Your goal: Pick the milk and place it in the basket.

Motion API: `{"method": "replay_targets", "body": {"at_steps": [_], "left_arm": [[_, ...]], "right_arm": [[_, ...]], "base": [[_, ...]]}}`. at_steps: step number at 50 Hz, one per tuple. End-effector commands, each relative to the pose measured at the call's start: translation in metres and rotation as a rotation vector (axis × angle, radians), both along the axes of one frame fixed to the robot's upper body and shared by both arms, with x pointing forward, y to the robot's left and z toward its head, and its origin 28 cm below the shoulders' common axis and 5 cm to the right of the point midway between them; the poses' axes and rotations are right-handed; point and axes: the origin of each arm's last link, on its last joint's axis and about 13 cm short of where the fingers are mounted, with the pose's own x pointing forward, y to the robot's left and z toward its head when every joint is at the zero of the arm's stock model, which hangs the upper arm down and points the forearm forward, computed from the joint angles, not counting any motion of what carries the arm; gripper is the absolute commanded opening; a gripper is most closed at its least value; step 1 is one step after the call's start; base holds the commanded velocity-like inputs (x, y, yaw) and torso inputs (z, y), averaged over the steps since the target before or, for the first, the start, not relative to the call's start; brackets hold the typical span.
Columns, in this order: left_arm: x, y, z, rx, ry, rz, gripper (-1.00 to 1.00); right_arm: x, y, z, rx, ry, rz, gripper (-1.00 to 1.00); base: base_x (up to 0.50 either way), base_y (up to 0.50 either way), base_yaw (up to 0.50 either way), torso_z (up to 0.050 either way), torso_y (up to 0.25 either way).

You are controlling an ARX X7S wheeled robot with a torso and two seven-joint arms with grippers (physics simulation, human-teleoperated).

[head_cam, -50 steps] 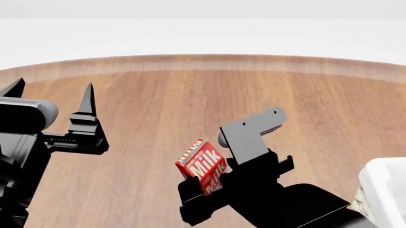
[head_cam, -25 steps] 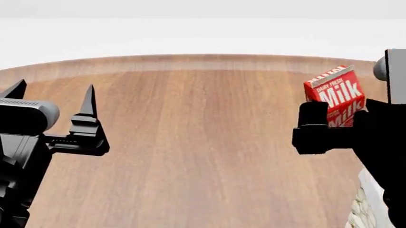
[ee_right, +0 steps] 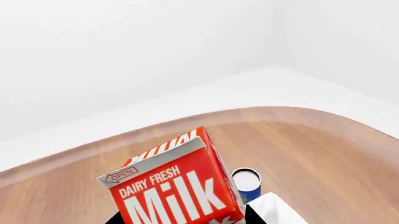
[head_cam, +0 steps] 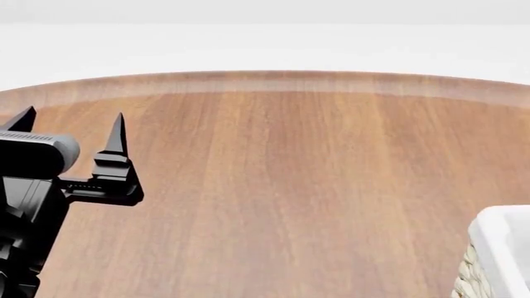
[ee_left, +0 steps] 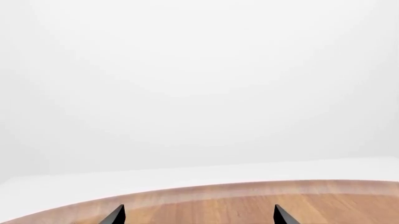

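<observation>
While gone from the head view it filled half a second ago, right gripper (ee_right: 181, 219) clamps milk (ee_right: 171, 186); carton aloft beyond basket (head_cam: 497, 248) corner; left gripper (head_cam: 71, 133) spread, empty, far from basket; lowering remains.

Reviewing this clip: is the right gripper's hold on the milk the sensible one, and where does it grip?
Likely yes. The right gripper clamps the milk low on its flat side walls, from below the sloped gable, which offers no parallel faces. Its fingertips are mostly cut off.
</observation>
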Motion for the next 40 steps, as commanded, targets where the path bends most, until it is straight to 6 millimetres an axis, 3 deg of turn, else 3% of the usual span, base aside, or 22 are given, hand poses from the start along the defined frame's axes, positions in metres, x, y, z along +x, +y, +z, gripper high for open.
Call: {"method": "replay_targets", "body": {"at_steps": [1, 11, 40], "left_arm": [[0.000, 0.000, -0.001, -0.001, 0.003, 0.000, 1.00], [0.000, 0.000, -0.001, -0.002, 0.001, 0.000, 1.00], [0.001, 0.001, -0.004, 0.005, 0.005, 0.005, 1.00]], "right_arm": [[-0.015, -0.016, 0.006, 0.041, -0.067, -0.098, -1.00], [-0.016, -0.015, 0.005, 0.055, -0.057, -0.101, -1.00], [-0.025, -0.038, -0.032, 0.177, -0.037, -0.226, -1.00]], "base": [[0.00, 0.00, 0.00, 0.000, 0.000], [0.00, 0.00, 0.00, 0.000, 0.001], [0.00, 0.00, 0.00, 0.001, 0.001]]}}
